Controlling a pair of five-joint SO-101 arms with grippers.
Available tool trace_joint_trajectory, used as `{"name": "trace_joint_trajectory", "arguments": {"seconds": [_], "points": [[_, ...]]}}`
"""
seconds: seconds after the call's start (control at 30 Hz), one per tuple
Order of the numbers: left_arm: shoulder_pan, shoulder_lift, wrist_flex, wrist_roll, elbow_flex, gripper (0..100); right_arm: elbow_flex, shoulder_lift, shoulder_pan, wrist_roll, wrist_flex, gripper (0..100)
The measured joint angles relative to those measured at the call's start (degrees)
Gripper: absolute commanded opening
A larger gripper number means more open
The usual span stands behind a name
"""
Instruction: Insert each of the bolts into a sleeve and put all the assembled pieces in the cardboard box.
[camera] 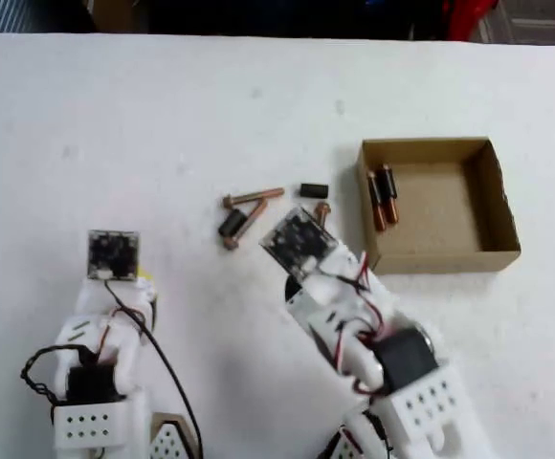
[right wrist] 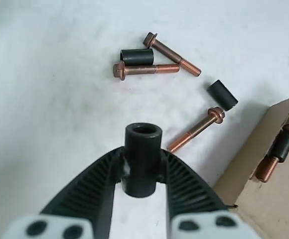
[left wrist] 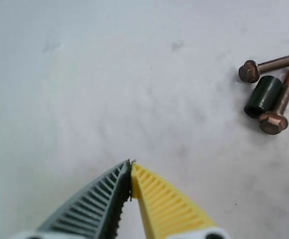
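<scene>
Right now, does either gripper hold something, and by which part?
The right gripper clamps a black sleeve by its sides; the left gripper holds nothing.

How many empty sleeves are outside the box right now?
3. One sleeve is clamped in the right pincer; another sleeve lies beside two bolts; the last sleeve lies near the cardboard box. The arm may hide more.

White table (camera: 163,124) (dark room (camera: 258,14) behind).

No legible text, labels or numbers anywhere.
</scene>
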Motion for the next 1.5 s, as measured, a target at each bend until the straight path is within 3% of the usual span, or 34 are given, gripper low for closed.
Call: {"name": "trace_joint_trajectory", "arguments": {"seconds": [0.17, 0.6, 0.8, 1.03, 1.3, 1.5], "points": [[0.00, 0.00, 0.00, -4.40, 0.00, 2, 3.60, -7.91, 0.00, 0.00, 0.00, 1.6], [0.00, 0.00, 0.00, -4.84, 0.00, 2, 8.97, -18.29, 0.00, 0.00, 0.00, 1.6], [0.00, 0.00, 0.00, -4.84, 0.00, 2, 13.71, -21.36, 4.92, 0.00, -2.46, 1.6], [0.00, 0.00, 0.00, -4.92, 0.00, 2, 17.32, -26.81, 5.89, -1.05, -4.04, 1.6], [0.00, 0.00, 0.09, -10.64, 0.00, 2, 19.69, -31.21, 6.42, -2.81, -4.13, 1.6], [1.49, 0.00, 10.02, -13.54, -6.95, 2, 19.69, -31.21, 6.24, -5.54, -4.40, 1.6]]}}
